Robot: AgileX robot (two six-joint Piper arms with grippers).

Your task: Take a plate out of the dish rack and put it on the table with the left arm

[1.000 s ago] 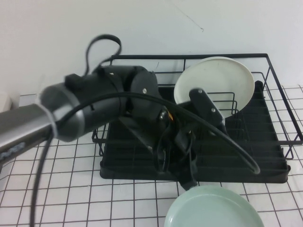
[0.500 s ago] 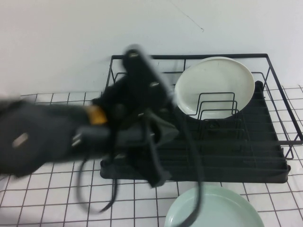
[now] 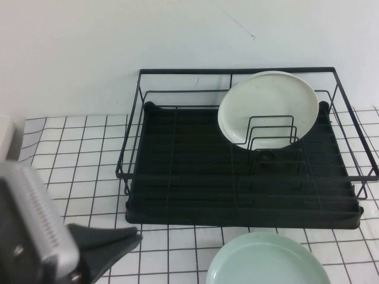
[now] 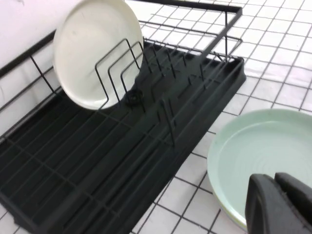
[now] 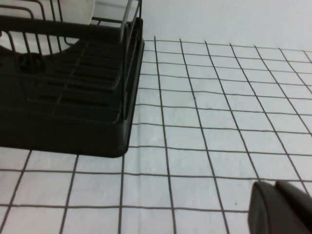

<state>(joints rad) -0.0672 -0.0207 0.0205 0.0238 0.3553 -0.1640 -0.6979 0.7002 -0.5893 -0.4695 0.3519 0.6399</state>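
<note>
The pale mint-green plate (image 3: 266, 263) lies flat on the gridded table (image 3: 77, 154), just in front of the black dish rack (image 3: 237, 195). In the left wrist view the plate (image 4: 263, 141) lies beside the rack's tray (image 4: 97, 161). My left gripper (image 4: 280, 183) is shut and empty, above bare table to the left of the plate. The left arm (image 3: 35, 236) sits low at the front left corner of the high view. My right gripper (image 5: 275, 187) is shut and empty over bare table (image 5: 219, 122), to the side of the rack (image 5: 63, 97).
A cream-white plate (image 3: 266, 100) stands upright in the rack's wire dividers at the back right; it also shows in the left wrist view (image 4: 92, 48). A white object (image 3: 6, 127) sits at the far left edge. A white wall rises behind the rack.
The left arm has drawn back from over the rack to the front left corner. The mint plate lies where it was on the table.
</note>
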